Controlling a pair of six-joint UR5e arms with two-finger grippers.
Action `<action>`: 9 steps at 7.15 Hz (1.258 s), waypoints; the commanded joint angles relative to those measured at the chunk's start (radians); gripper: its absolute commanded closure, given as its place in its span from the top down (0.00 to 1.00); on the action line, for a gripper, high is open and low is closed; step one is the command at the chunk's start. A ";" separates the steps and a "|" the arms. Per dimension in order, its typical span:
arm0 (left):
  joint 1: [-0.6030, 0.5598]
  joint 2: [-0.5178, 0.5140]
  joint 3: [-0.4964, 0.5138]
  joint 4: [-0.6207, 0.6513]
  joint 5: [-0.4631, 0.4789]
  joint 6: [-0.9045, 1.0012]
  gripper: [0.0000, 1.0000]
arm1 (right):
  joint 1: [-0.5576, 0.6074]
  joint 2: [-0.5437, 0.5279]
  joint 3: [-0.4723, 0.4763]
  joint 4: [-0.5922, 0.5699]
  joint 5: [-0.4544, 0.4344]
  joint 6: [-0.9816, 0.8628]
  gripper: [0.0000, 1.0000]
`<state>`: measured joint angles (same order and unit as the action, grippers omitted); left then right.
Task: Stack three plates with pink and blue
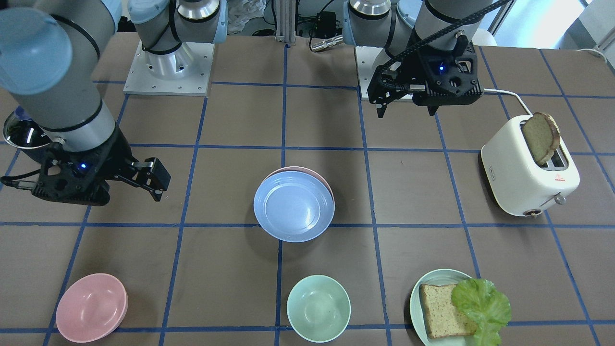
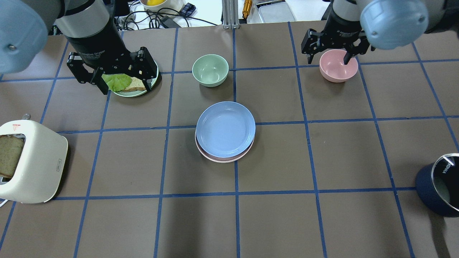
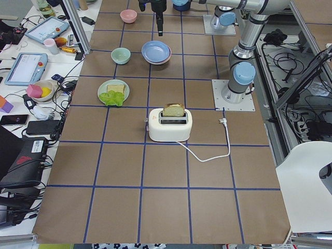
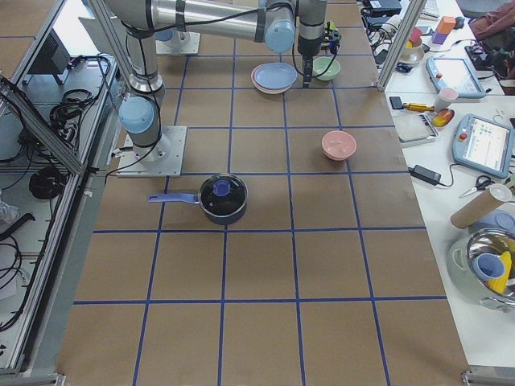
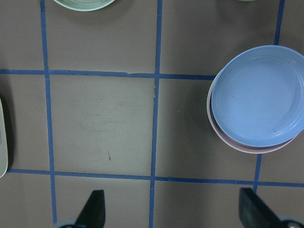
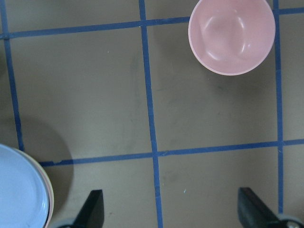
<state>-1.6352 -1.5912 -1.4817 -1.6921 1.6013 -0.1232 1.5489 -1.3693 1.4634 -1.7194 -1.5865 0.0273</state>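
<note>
The light blue plate [image 2: 225, 128] lies on top of the pale pink plate [image 2: 223, 158] in the middle of the table; only the pink rim shows under it. The stack also shows in the left wrist view [image 5: 258, 95]. I cannot make out a cream-white plate as a separate thing. My left gripper [image 2: 114, 74] is open and empty, held high on the left; its fingers [image 5: 95, 210] are spread wide. My right gripper [image 2: 330, 53] is open and empty, held high over bare table, with fingers [image 6: 93, 207] spread.
A pink bowl [image 2: 338, 65] stands at the far right, a mint bowl [image 2: 210, 70] beyond the stack. A pale green plate [image 2: 133, 93] with bread and lettuce is at the far left. A white toaster [image 2: 30, 163] with bread stands left, a dark pot [image 2: 439, 188] right.
</note>
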 commanded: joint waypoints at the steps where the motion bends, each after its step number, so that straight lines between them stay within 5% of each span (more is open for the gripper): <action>1: 0.000 0.002 0.000 -0.003 -0.001 0.001 1.00 | 0.005 -0.106 -0.014 0.134 0.010 -0.041 1.00; 9: 0.000 0.004 0.000 -0.003 -0.001 0.001 1.00 | 0.000 -0.148 0.023 0.133 0.031 -0.046 1.00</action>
<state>-1.6352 -1.5881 -1.4818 -1.6951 1.6000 -0.1227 1.5502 -1.5179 1.4862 -1.5846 -1.5556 -0.0180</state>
